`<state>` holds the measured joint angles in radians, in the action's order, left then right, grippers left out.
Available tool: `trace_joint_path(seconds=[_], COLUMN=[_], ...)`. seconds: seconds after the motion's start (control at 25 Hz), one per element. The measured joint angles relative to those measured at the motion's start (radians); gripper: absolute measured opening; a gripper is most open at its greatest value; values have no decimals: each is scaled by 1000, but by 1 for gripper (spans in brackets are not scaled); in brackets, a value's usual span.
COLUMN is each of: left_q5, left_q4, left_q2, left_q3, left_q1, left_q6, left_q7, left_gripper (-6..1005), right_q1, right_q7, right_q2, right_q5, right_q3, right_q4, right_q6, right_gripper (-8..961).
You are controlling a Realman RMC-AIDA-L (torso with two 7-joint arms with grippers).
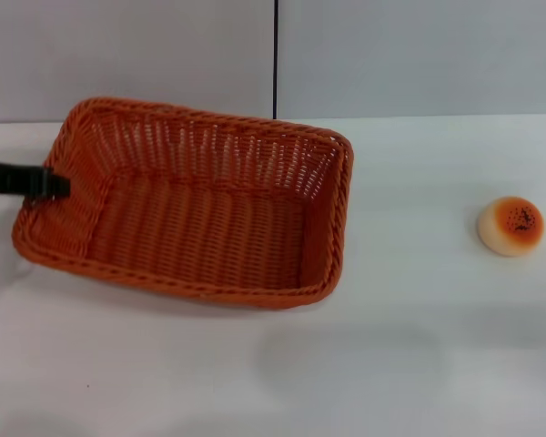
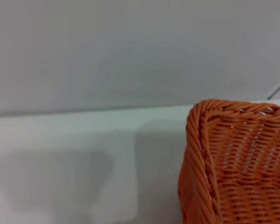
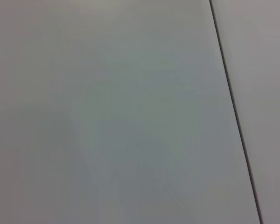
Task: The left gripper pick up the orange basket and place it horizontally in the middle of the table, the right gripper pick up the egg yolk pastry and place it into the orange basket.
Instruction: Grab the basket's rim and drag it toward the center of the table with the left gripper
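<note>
At frame left, the left gripper met the orange basket's braided rim, jaw state unclear; light, stiff wicker suited rim pinching.

The orange basket shows a ribbed openwork weave, the egg yolk pastry is cream with an orange-brown, dark-specked top, the left tool black, the bench plain white.

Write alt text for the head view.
A large orange basket sits tilted on the white table, with the black left tool at its left rim. A small egg yolk pastry lies apart to the right.
</note>
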<state>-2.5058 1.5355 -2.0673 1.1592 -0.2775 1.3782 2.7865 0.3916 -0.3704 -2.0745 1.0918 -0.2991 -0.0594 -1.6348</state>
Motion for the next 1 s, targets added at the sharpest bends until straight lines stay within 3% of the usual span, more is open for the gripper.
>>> trace_joint_path(seconds=[0.24,0.48,1.0], left_q5=[71,117,158], left_q4=[7,11,13], left_q2=[0,0,5], left_q3=[0,0,-8], left_q1=[81,120,114], left_q6=[3,-8,14], left_q7=[13,8,-27], left_gripper=[169,167,165], right_q1=[15,15,-4], right_q7=[-1,-1,-1], right_q2=[2,2,-1], right_q5=[9,10,10], right_q3=[-13,-14,-15], right_q4=[-13,-14,-13], right_q6=[23,24,16], right_gripper=[538,534,526])
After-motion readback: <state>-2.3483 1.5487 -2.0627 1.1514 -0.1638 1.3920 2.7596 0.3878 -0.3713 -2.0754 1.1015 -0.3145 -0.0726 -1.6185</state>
